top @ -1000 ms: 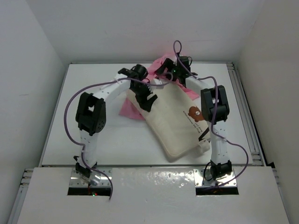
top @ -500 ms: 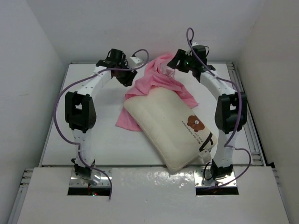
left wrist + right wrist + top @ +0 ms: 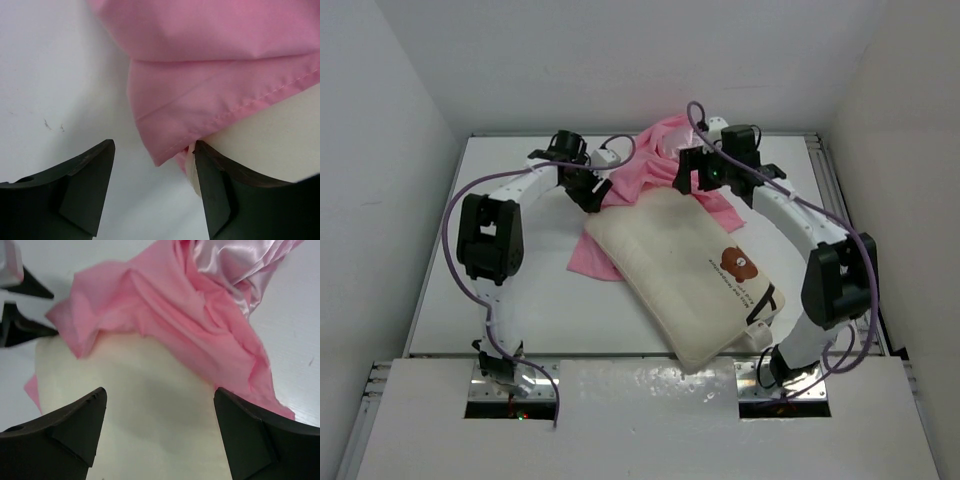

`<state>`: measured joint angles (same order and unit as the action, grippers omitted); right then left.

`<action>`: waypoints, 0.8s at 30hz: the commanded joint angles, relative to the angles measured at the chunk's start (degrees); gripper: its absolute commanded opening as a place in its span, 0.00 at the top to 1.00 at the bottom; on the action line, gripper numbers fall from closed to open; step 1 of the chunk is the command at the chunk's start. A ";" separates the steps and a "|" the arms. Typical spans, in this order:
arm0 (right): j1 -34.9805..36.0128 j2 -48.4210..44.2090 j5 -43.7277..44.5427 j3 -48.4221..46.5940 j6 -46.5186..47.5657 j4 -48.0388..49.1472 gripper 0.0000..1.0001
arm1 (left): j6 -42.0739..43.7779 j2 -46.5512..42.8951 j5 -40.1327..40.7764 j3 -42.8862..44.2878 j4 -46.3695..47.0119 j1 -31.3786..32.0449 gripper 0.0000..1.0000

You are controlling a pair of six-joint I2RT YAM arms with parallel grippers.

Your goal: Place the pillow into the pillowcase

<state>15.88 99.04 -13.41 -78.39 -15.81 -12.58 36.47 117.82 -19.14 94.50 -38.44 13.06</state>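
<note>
Progress is judged early: the pillow (image 3: 695, 270) is not yet in the pillowcase (image 3: 655, 160). At the near side, the pillow is seen lying diagonally on the worktop (image 3: 500, 300), with its near corner bare and most of its length uncovered. It is cream and plump, with a brown bear face and black lettering printed toward its right edge and black lines at the near-right corner. A pink strip is seen along its left edge (whether that is a lower layer of the case under the pillow cannot be told from above). Further out, only the pillow's far end is overlapped by the pink hem. The rest of the pillowcase is bunched in loose folds behind it, with shiny satin showing at the back. The left end effector (image 3: 152, 150) is placed at the pillow's far-left corner with its jaws apart. The hem corner sits between them but nothing is clamped, and one finger is just beside the cream fabric. The right end effector (image 3: 160, 390) is held over the pillow's far end with its jaws wide apart and nothing gripped. Work left, as judged: the hem must be gripped on both sides, the mouth opened, and the case drawn over the full pillow.
</note>
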 commanded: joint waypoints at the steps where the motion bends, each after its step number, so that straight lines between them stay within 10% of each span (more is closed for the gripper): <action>1: 3.53 -5.61 2.68 3.93 10.00 -3.67 0.14 | -0.07 -4.18 -1.01 -1.85 3.35 -0.23 0.36; 7: 14.34 -12.11 9.88 13.68 17.74 -3.51 0.03 | -7.20 -1.81 3.41 -5.99 13.74 0.48 0.55; 11: 21.46 -12.74 11.38 16.34 18.19 1.14 0.01 | -8.34 -2.24 1.56 -6.17 12.16 0.74 1.00; 24: 31.49 10.81 26.32 4.83 9.05 5.37 0.01 | -8.87 -11.73 0.06 -5.99 3.98 0.04 1.00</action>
<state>47.27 108.18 9.08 -72.25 -4.36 -10.35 28.14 110.89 -17.93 88.36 -33.58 13.41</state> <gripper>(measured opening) 0.985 0.006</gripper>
